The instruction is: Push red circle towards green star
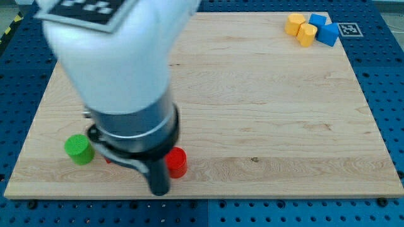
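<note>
Pale wooden counter (265,94) with a smooth, lightly grained top. The small red cylindrical block (177,162) stands near the bottom edge, left of centre, just right of my tip (159,191). The tool is a plain dark rod with nothing to open or close. A green block (78,149), shape unclear, sits near the bottom-left corner. Yellow blocks (300,28) and blue blocks (323,28) cluster at the top-right corner. The red block looks light, rigid and free-sliding; push its right side.

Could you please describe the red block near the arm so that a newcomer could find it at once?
Start at the wooden board and follow its bottom edge towards the view's left, where the arm stands. The red circle sits just right of my tip. It is the only short red cylinder in full view; the green block lies further left.
</note>
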You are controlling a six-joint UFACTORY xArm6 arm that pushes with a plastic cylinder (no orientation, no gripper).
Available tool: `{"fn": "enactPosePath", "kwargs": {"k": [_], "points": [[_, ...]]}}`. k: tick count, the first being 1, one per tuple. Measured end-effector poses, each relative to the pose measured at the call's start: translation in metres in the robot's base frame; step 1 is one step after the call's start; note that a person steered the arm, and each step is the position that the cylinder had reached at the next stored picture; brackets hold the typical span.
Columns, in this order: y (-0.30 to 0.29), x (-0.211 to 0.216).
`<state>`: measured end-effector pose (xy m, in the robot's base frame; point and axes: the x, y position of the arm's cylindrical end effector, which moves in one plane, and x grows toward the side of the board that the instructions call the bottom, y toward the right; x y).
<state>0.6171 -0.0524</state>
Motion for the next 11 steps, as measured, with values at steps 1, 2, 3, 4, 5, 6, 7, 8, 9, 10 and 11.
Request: {"fn": "enactPosePath", "kwargs": {"k": [1, 2, 3, 4, 5, 6, 7, 8, 9, 10, 11], "points": [[0.045, -0.017], [0.064, -0.024], [0.064, 0.002], [0.057, 0.002], [0.055, -0.013], [0.059, -0.026], [0.059, 0.001], [0.045, -0.002], [0.037, -0.026], [0.037, -0.043], [0.037, -0.005]]}}
